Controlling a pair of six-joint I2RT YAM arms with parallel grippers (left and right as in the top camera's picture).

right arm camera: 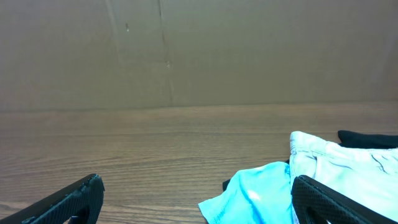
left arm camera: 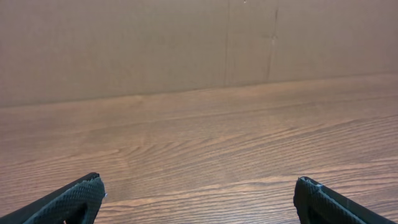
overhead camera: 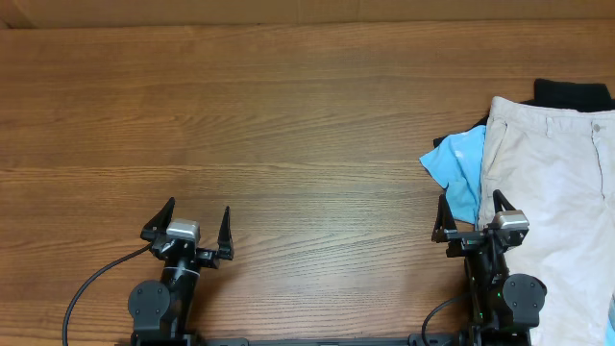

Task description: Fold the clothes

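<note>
On the table, far right, the beige trousers are lying against a blue top; we are judging them soft, light, floppy, best pinched at the waistband. Our left gripper and right gripper are standing open, empty.

The surface is warm brown with streaky wood grain. The trousers are plain pale beige, near off-white. The top is bright sky-blue, another cloth black. The left gripper and right gripper are black; the backdrop is dull tan
</note>
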